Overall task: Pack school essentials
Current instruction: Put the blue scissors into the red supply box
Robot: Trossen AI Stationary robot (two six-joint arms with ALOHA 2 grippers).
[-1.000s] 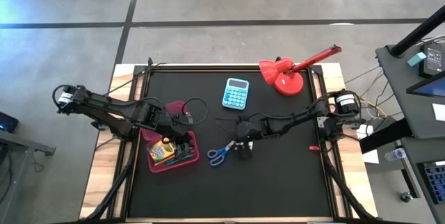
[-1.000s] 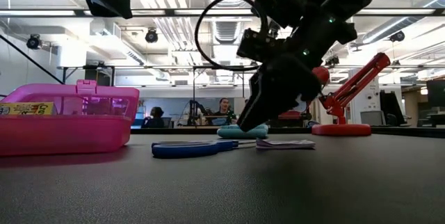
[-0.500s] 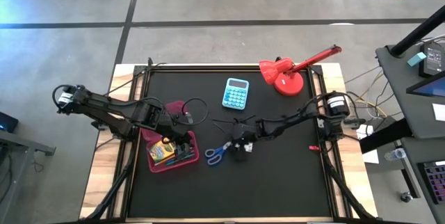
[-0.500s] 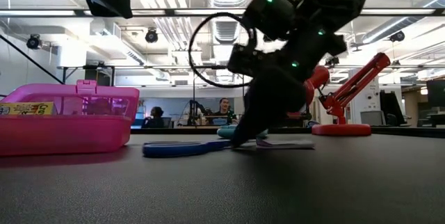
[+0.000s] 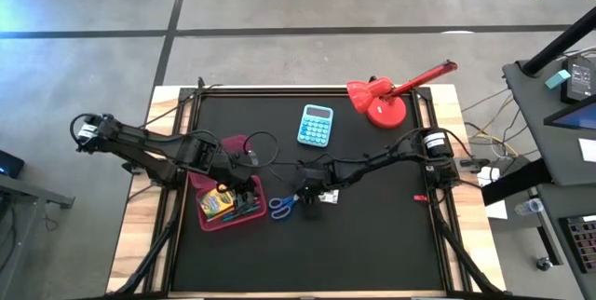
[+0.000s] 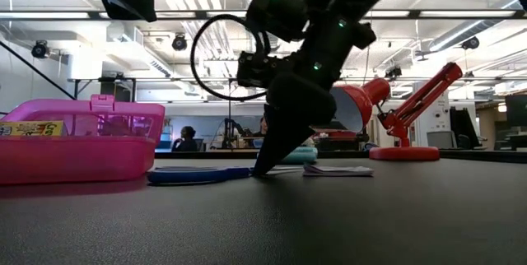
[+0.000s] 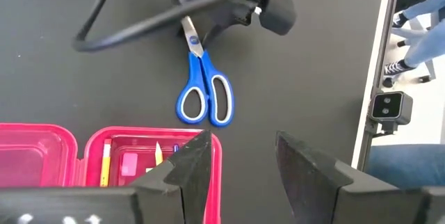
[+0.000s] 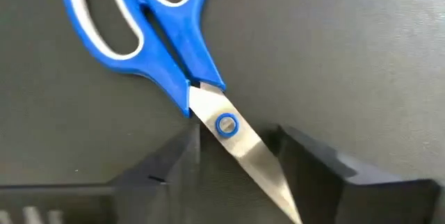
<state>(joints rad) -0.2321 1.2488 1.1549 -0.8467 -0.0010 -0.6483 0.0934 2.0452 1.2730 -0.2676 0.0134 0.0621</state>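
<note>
The blue-handled scissors (image 5: 282,206) lie flat on the black table, just right of the open pink box (image 5: 230,212), handles toward the box. My right gripper (image 5: 311,196) stands tipped down over their blades and is open around them. The box holds a yellow-green crayon box (image 5: 216,201) and pencils. My left gripper (image 7: 243,165) hovers open above the box, touching nothing. In the low view a small white patterned square (image 6: 338,169) lies flat behind the right gripper (image 6: 265,169). My right gripper has the scissors' closed blades (image 8: 240,144) just past the blue pivot, lying slantwise between its two fingers (image 8: 174,165). The fingers come from above, slanting down from the table's right. The scissors stay flat on the table (image 6: 198,174).
A light-blue calculator (image 5: 317,125) and a red desk lamp (image 5: 384,104) stand toward the far edge. The box's pink lid (image 5: 233,145) lies open on its far side. Bare black table spreads near and right of the scissors.
My right gripper has moved toward the table's left edge, and the scissors have slid flat along the table with it, handles first, closer to the pink box. The white square has stayed where it was.
</note>
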